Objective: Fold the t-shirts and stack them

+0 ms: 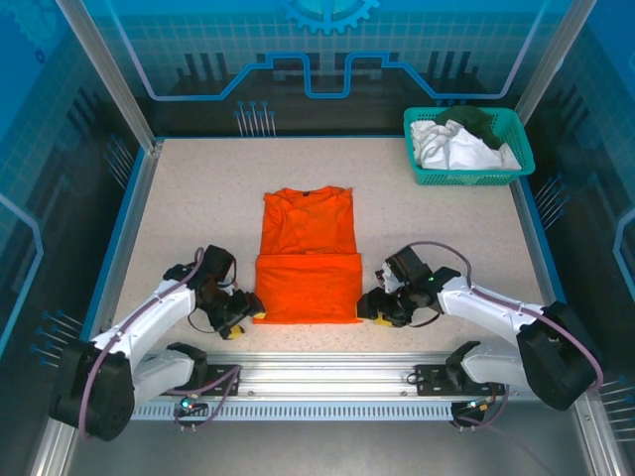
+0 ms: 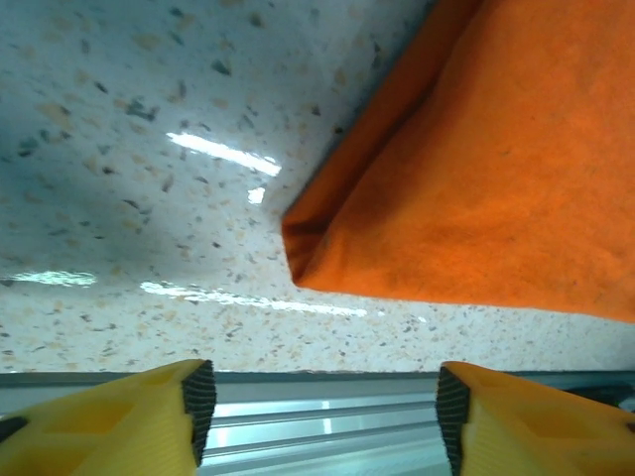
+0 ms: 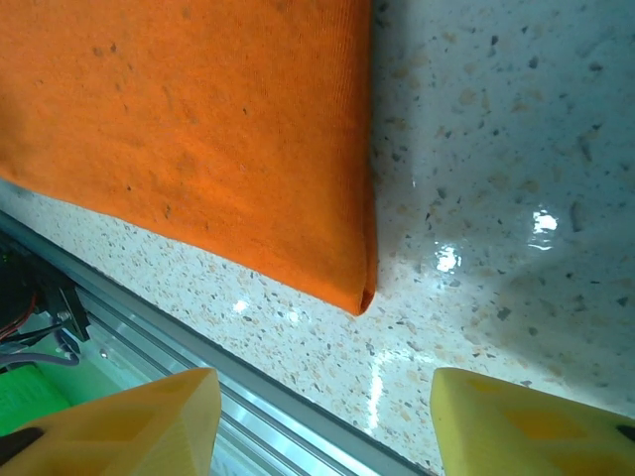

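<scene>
An orange t-shirt (image 1: 308,260) lies flat in the middle of the table, its lower part folded up over itself. My left gripper (image 1: 244,319) sits just off the fold's near left corner (image 2: 298,260), jaws open and empty. Off the near right corner (image 3: 362,293) rests my right gripper (image 1: 371,309), also open with nothing between its yellow fingers (image 3: 149,426). White and dark green t-shirts (image 1: 458,141) are heaped in the teal basket (image 1: 466,177) at the back right.
The metal rail (image 1: 327,382) runs along the table's near edge, just in front of both grippers. Blue frame edges (image 1: 129,218) border the speckled tabletop (image 1: 198,198) on the left and right.
</scene>
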